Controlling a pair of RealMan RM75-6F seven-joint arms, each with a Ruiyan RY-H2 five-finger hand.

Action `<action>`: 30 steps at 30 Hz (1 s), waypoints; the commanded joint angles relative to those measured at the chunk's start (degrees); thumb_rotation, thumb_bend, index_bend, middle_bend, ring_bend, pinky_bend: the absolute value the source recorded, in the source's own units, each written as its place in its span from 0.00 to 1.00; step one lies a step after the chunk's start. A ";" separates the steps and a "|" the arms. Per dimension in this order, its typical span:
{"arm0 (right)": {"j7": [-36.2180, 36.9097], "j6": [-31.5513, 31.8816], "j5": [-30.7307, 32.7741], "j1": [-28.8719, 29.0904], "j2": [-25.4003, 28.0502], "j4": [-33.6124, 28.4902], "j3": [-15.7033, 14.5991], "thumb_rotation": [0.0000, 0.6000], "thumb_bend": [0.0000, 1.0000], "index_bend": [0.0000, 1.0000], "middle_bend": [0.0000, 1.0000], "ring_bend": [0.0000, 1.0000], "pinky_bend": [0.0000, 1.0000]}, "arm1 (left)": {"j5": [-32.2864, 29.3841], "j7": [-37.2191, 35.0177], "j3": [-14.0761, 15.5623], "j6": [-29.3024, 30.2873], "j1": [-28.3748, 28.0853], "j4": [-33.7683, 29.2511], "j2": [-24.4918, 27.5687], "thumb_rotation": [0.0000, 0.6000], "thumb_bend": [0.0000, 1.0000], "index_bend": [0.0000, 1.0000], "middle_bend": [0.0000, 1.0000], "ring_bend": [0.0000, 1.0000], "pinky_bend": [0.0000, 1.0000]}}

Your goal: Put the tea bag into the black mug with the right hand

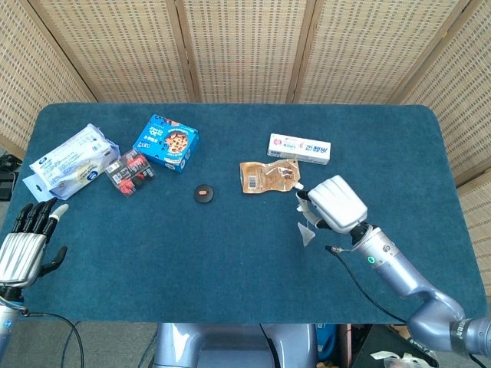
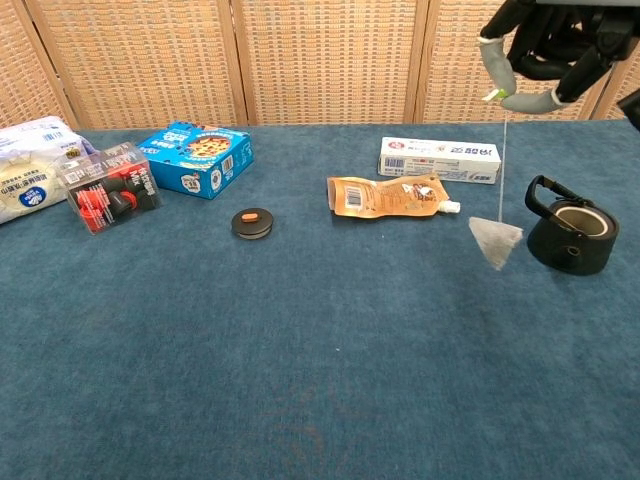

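Tea bag (image 2: 495, 241): hangs by its string clear of the table (image 2: 330, 380), just left of the black mug (image 2: 572, 237) — not over its mouth.
Right hand (image 2: 545, 45): you have it raised high above the mug, fingertips pinching the string's tag.
Left hand (image 1: 24, 247): raised above the near left table edge, fingers apart, holding nothing.
Open room: a broad bare stretch of blue cloth lies in front of the mug.
Far side: brown pouch (image 2: 388, 195) and long white box (image 2: 438, 158) sit behind and left of the mug.
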 commanded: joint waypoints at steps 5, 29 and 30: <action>2.55 0.59 1.89 -0.42 3.69 1.32 1.66 1.00 0.65 0.66 0.93 0.89 0.96 | 0.23 0.31 0.15 -0.15 -0.09 -0.18 0.05 1.00 0.41 0.07 0.00 0.00 0.00; 9.39 -0.36 6.14 -2.15 5.67 9.84 1.50 1.00 0.65 0.66 0.93 0.89 0.96 | -0.26 1.38 0.33 -0.53 -0.05 -0.88 0.34 1.00 0.41 0.07 0.00 0.00 0.00; 9.70 -0.41 6.21 -2.28 5.54 10.19 1.37 1.00 0.65 0.66 0.93 0.89 0.96 | -0.25 1.39 0.37 -0.51 -0.01 -0.89 0.35 1.00 0.41 0.07 0.00 0.00 0.00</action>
